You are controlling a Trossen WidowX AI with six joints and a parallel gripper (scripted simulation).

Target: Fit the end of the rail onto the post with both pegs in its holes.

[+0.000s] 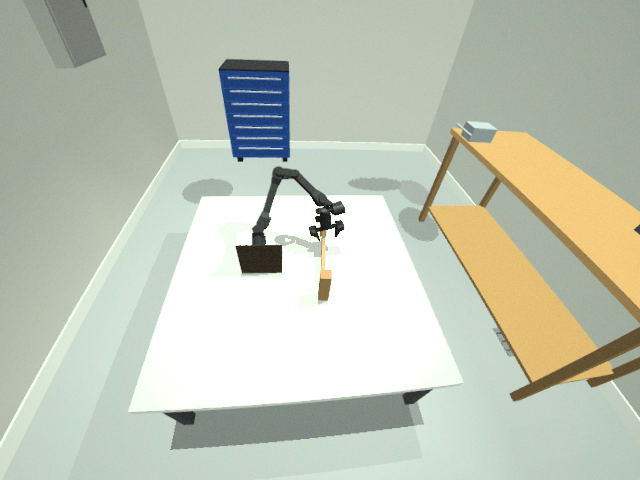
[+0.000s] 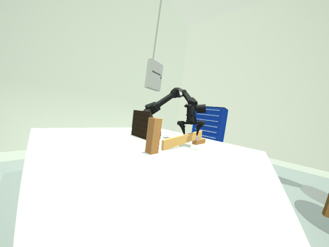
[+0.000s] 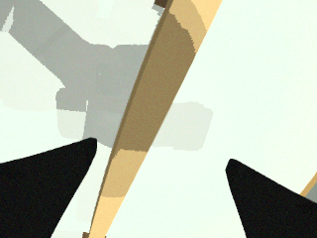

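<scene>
Rail (image 1: 323, 252) lies on the white table (image 1: 289, 335) from above, the gripper (image 1: 325, 229) over its far part; side-on it slopes from footboard block (image 2: 198, 141) toward post (image 2: 153, 135); wrist view shows fingers spread wide, empty, straddling it.
</scene>
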